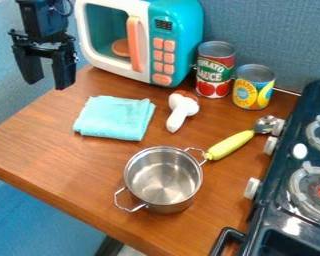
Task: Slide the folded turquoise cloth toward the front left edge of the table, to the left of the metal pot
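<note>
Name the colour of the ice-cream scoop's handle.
Yellow-green; the handle shows best in the camera view.

"What colour was the pot [164, 182]?"

"Plain silver, and the worktop [36, 145] under it was reddish brown with darker wood grain."

"And beyond the pot?"

"A pale turquoise cloth [114, 117], a white and reddish-brown toy [181, 109], and a toy microwave [183, 27] in teal and white, its handle and buttons coral. Farther back from the pot, the fingers [64, 72] were black."

"The cans?"

"One [215, 72] wore red, green and white, with red tomatoes; the other [254, 89], blue and yellow."

"Beside the pot?"

"A scoop [231, 145] with a yellow-green handle and silver head, and a black stove [275, 220] with white knobs."
</note>
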You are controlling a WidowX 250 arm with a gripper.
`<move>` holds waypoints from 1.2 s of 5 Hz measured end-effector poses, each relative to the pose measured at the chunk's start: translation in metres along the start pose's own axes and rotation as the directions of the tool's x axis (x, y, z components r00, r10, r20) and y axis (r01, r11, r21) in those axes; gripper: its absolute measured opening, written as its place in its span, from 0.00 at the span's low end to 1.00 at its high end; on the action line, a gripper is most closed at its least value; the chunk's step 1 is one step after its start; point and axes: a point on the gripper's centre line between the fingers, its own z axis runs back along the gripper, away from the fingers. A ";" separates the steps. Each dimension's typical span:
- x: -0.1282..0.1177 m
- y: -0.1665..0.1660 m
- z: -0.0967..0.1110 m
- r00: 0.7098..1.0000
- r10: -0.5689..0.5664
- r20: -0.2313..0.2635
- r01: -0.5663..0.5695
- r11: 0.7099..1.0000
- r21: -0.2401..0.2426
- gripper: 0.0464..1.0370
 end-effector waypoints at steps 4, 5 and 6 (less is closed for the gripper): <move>0.041 -0.024 -0.037 0.973 0.113 0.203 -0.130 0.989 0.068 0.96; 0.054 -0.026 -0.046 0.943 0.207 0.260 -0.225 0.974 0.038 0.96; 0.065 -0.023 -0.054 0.910 0.282 0.304 -0.300 0.954 0.013 0.96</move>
